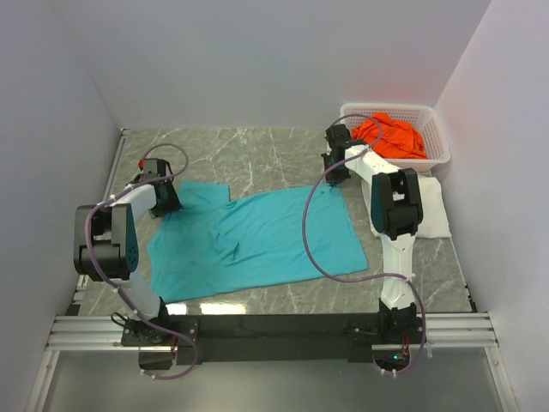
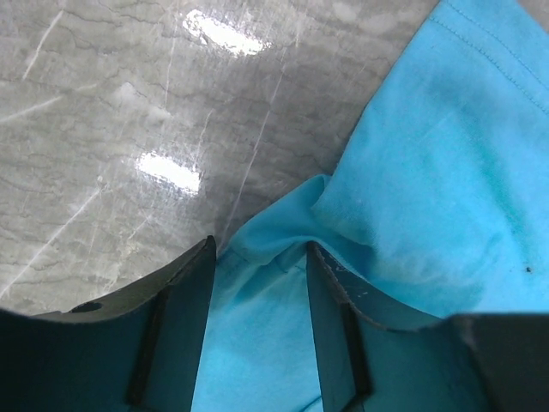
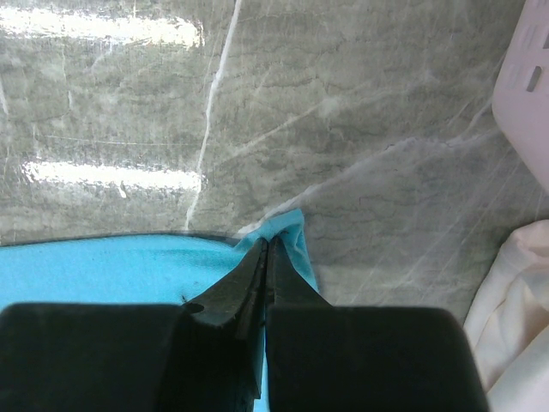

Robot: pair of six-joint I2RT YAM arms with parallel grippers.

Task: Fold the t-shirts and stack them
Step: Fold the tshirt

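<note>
The teal t-shirt (image 1: 257, 245) lies spread flat on the table (image 1: 257, 154), its long axis running left to right between the two arms, so each claw has its own far corner to work. The right gripper (image 3: 266, 257) is clenched, its tips closed on the far-right corner of the teal cloth (the corner peeks out beside the tips in the right wrist view). The left gripper (image 2: 257, 262) is released: its fingers (image 2: 180, 309) stand apart astride a raised fold at the shirt's far-left edge, with cloth between them but not pinched. The shirt's body stretches from both claws toward the near edge, so the fold likely means drawing the far edge back over it toward the bases, once the left one closes. The white t-shirt (image 1: 436, 210) lies folded on the table just right of the right arm; the orange t-shirt (image 1: 393, 137) sits in the basket (image 1: 436, 129) at the far right
</note>
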